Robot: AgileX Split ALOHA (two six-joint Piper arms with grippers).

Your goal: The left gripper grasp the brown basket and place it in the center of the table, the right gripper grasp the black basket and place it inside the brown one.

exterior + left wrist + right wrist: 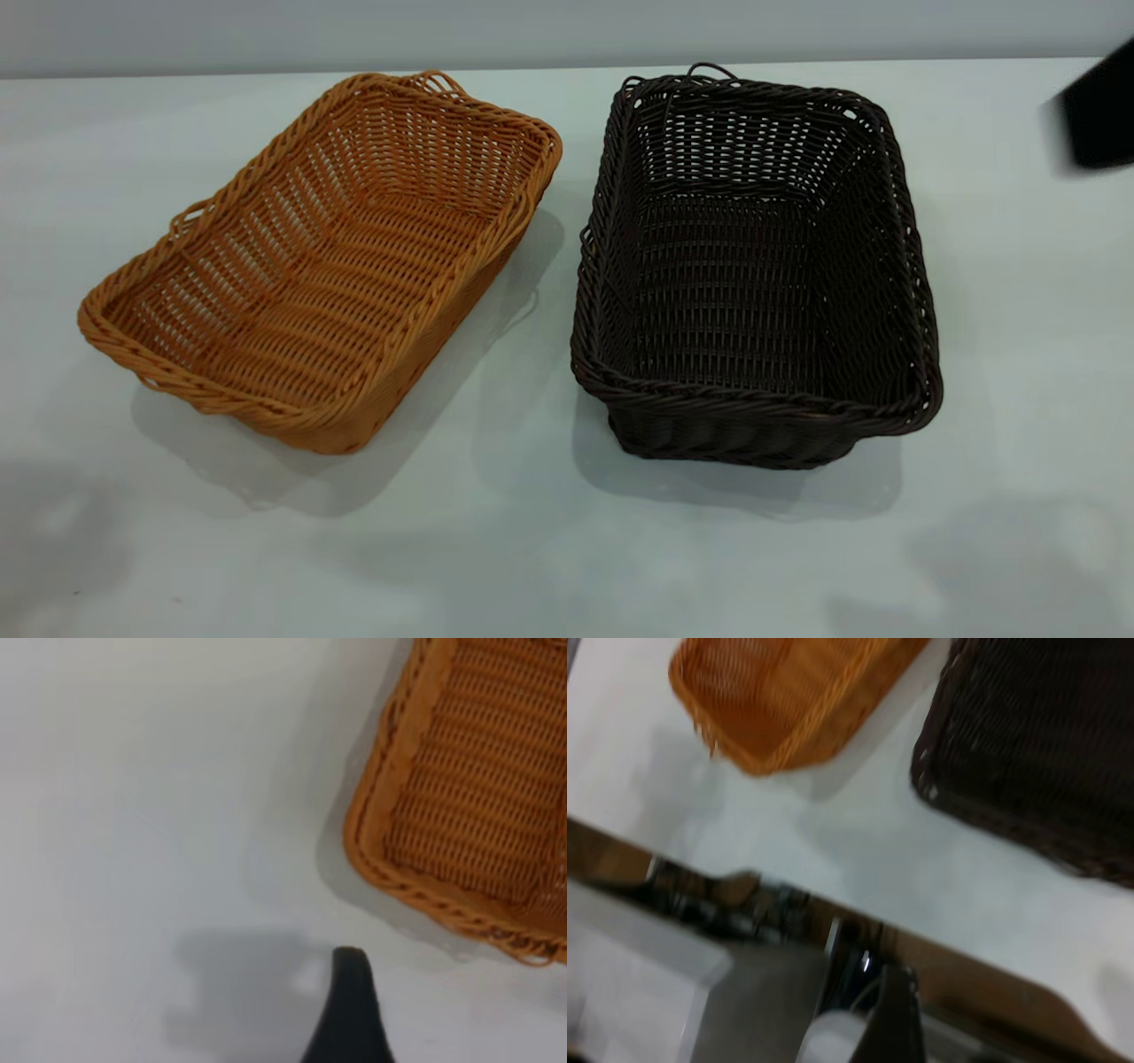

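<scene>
The brown basket (328, 266) lies on the white table (549, 532) at the left, turned at an angle. The black basket (753, 266) stands to its right, a small gap between them. Both are empty. My left gripper (438, 1023) hovers over bare table beside a corner of the brown basket (469, 797); only one black finger (352, 1010) shows, nothing between the jaws. It is out of the exterior view. My right gripper (966, 1019) is high and away from both baskets; one finger (897, 1019) shows. A black part of that arm (1099, 111) is at the right edge.
The right wrist view shows the brown basket (788, 691), the black basket (1036, 744), the table's brown edge (983, 979) and clutter beyond it (726, 904). Bare tabletop lies in front of the baskets.
</scene>
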